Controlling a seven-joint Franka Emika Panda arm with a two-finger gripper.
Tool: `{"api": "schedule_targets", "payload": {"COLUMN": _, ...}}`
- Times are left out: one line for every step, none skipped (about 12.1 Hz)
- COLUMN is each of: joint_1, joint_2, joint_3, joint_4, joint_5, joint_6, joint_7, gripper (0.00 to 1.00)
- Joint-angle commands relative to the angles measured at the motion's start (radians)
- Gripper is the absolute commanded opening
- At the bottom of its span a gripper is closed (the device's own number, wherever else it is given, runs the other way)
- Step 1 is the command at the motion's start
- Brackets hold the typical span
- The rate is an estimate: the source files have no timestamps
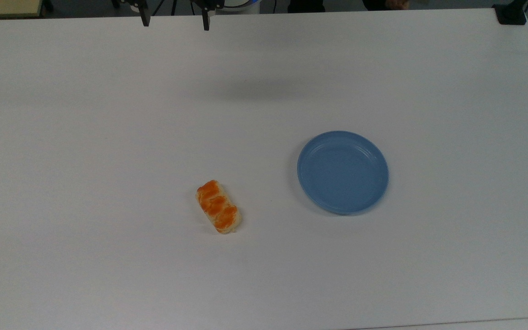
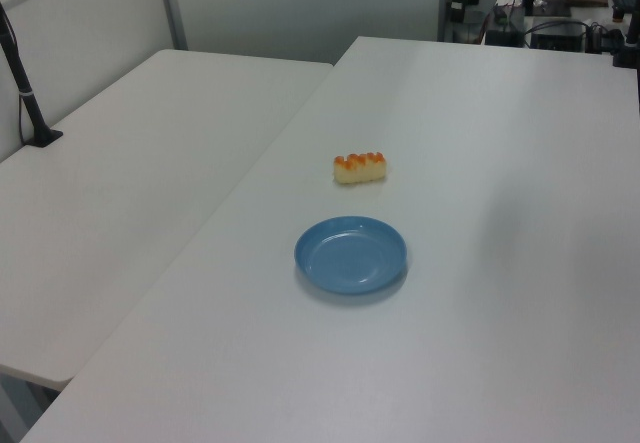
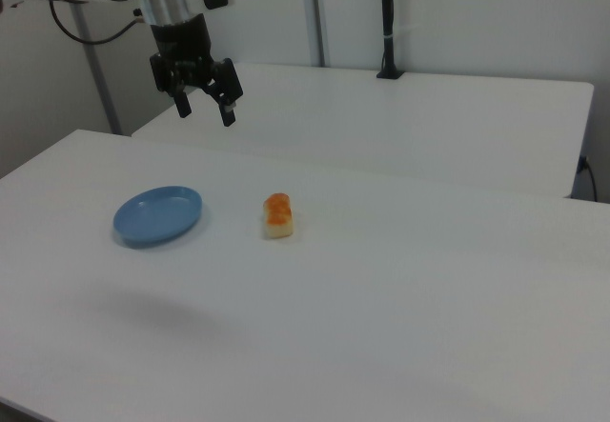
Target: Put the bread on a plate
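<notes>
Bread (image 1: 218, 206) beside plate (image 1: 343, 172), apart, gripper (image 3: 204, 108) raised, fingers spread, empty (body cropped in top view)

Bare table (image 1: 108, 114) around bread (image 1: 218, 206) — plate (image 1: 343, 172) apart.

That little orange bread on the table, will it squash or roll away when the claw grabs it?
The bread lies flat on its long side on the table, so it probably won't roll. Its glossy top hints that it may be a bit slippery. Whether it squashes can't be told by sight. The open gripper looks wide enough to straddle its narrow width.
</notes>
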Motion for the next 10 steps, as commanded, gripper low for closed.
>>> {"api": "schedule_targets", "payload": {"joint_1": -0.006, "joint_2": -0.015, "joint_3": 0.017, "joint_4": -0.014, "joint_5": 0.000, "joint_6": -0.020, "joint_7": -0.015, "gripper": 1.00}}
{"api": "schedule_targets", "payload": {"joint_1": -0.002, "joint_2": -0.012, "joint_3": 0.020, "joint_4": -0.017, "joint_5": -0.001, "joint_6": -0.017, "joint_7": -0.015, "gripper": 1.00}}
{"api": "schedule_targets", "payload": {"joint_1": -0.002, "joint_2": -0.013, "joint_3": 0.031, "joint_4": -0.031, "joint_5": -0.003, "joint_6": -0.016, "joint_7": -0.016, "gripper": 1.00}}
{"api": "schedule_targets", "payload": {"joint_1": -0.003, "joint_2": -0.013, "joint_3": 0.041, "joint_4": -0.040, "joint_5": -0.003, "joint_6": -0.013, "joint_7": -0.015, "gripper": 1.00}}
{"api": "schedule_targets", "payload": {"joint_1": -0.005, "joint_2": -0.012, "joint_3": 0.043, "joint_4": -0.045, "joint_5": -0.004, "joint_6": -0.011, "joint_7": -0.016, "gripper": 1.00}}
{"api": "schedule_targets", "payload": {"joint_1": -0.006, "joint_2": -0.009, "joint_3": 0.043, "joint_4": -0.045, "joint_5": -0.004, "joint_6": -0.011, "joint_7": -0.016, "gripper": 1.00}}
{"api": "schedule_targets", "payload": {"joint_1": -0.006, "joint_2": -0.009, "joint_3": 0.043, "joint_4": -0.053, "joint_5": -0.006, "joint_6": -0.008, "joint_7": -0.010, "gripper": 1.00}}
{"api": "schedule_targets", "payload": {"joint_1": -0.006, "joint_2": -0.007, "joint_3": 0.043, "joint_4": -0.054, "joint_5": -0.007, "joint_6": -0.007, "joint_7": -0.010, "gripper": 1.00}}
{"api": "schedule_targets", "payload": {"joint_1": -0.008, "joint_2": -0.010, "joint_3": 0.043, "joint_4": -0.054, "joint_5": -0.010, "joint_6": -0.006, "joint_7": -0.010, "gripper": 1.00}}
{"api": "schedule_targets", "payload": {"joint_1": -0.009, "joint_2": -0.012, "joint_3": 0.043, "joint_4": -0.054, "joint_5": -0.010, "joint_6": -0.008, "joint_7": -0.011, "gripper": 1.00}}
